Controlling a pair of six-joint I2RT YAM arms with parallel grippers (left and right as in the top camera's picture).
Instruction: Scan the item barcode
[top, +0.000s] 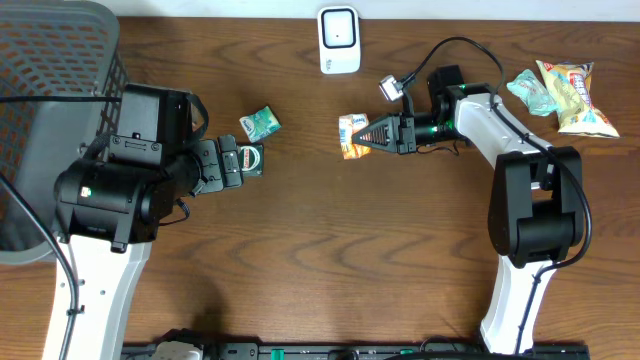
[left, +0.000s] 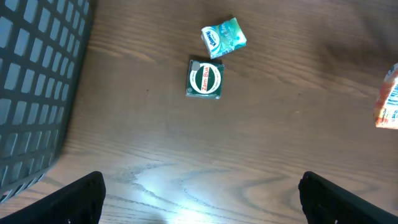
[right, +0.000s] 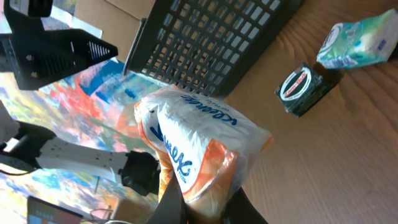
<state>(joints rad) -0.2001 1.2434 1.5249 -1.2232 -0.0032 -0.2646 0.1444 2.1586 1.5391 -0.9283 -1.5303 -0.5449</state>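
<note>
My right gripper (top: 366, 135) is shut on an orange-and-white Kleenex tissue pack (top: 351, 137), held out sideways just below the white scanner (top: 339, 40) at the table's back edge. In the right wrist view the pack (right: 199, 140) sticks up from between the fingers (right: 186, 205). A barcode shows on it in the left wrist view. My left gripper (top: 232, 163) is open above the table, its fingers wide apart with nothing between them (left: 200, 193). Just ahead of it lies a dark green Zam-Buk tin (left: 205, 79).
A mint-green packet (top: 260, 123) lies beside the tin. A dark mesh basket (top: 50, 60) fills the back left corner. One snack packet (top: 575, 95) and a pale green wrapper (top: 530, 92) lie at the back right.
</note>
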